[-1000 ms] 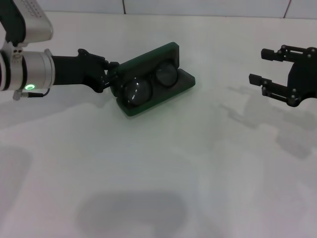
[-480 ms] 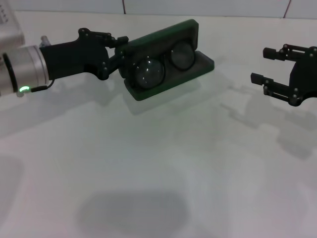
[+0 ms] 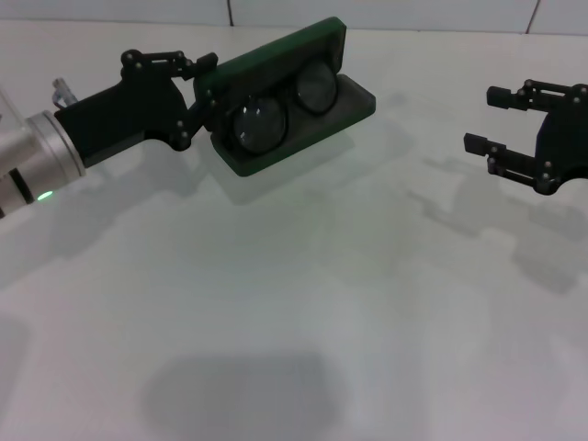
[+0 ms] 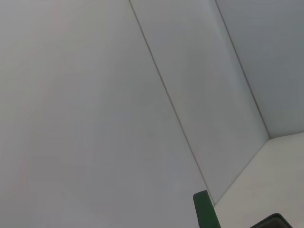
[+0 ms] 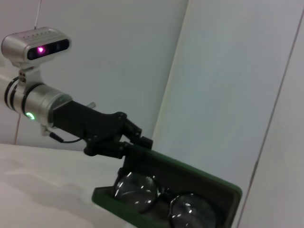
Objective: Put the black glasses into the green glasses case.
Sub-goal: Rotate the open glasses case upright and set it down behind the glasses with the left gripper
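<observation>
Overhead, my left gripper (image 3: 204, 96) is clamped on the near-left end of the green glasses case (image 3: 287, 96), which is held open above the table (image 3: 294, 303) with the black glasses (image 3: 280, 108) lying inside. My right gripper (image 3: 496, 124) hangs parted, well apart. From my right wrist, the case's lid stands upright behind the lenses.

A dark green shell with a darker, near-black lining is shown by the green glasses case (image 3: 276, 96). Thin black rims around clear, faintly grey lenses are seen on the black glasses (image 3: 280, 108). The left end effector (image 3: 197, 92) and right end effector (image 3: 482, 119) are matte black. The table (image 3: 303, 303) is plain white.
</observation>
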Robot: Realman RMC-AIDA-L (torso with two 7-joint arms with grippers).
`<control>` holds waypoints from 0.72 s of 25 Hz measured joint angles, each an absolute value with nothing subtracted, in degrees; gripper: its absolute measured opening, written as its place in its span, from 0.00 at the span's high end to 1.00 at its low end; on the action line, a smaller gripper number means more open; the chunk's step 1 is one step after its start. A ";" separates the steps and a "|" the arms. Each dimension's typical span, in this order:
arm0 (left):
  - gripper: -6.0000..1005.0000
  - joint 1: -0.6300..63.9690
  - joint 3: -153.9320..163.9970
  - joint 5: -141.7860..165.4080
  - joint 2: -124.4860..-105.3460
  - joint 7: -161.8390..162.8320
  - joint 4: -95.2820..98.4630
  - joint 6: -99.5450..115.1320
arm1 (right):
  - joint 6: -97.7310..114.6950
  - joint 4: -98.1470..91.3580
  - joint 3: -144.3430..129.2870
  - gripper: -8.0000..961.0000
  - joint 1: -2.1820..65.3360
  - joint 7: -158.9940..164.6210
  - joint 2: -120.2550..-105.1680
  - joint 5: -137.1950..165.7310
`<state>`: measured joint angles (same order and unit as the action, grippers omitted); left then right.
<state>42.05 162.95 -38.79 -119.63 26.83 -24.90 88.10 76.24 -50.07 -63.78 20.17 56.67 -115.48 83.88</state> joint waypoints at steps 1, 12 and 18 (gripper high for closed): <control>0.80 42.48 162.95 -39.36 -119.60 25.18 -24.87 87.94 | 76.25 -50.07 -63.88 0.43 20.22 56.64 -115.48 83.89; 0.80 44.06 162.95 -46.31 -119.27 13.25 -22.67 86.92 | 76.32 -49.68 -63.98 0.43 20.27 56.00 -115.57 83.86; 0.80 45.09 162.95 -49.87 -119.43 7.01 -22.04 87.67 | 76.47 -49.65 -63.99 0.43 20.08 55.98 -115.57 83.82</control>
